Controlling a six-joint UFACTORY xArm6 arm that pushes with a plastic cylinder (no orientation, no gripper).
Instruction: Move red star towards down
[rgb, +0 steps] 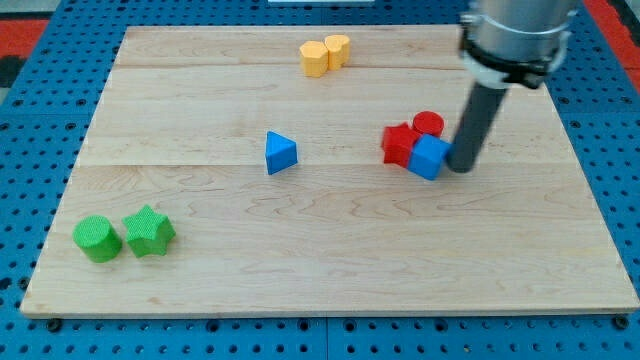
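Observation:
The red star lies right of the board's middle. A blue cube touches its right side, and a red cylinder sits just above and to the right of the star. My tip rests on the board right beside the blue cube's right side, touching or nearly touching it. The blue cube lies between my tip and the star.
A blue triangular block lies at the middle. Two yellow blocks sit together at the view's top. A green cylinder and a green star sit at the bottom left. The wooden board lies on a blue pegboard.

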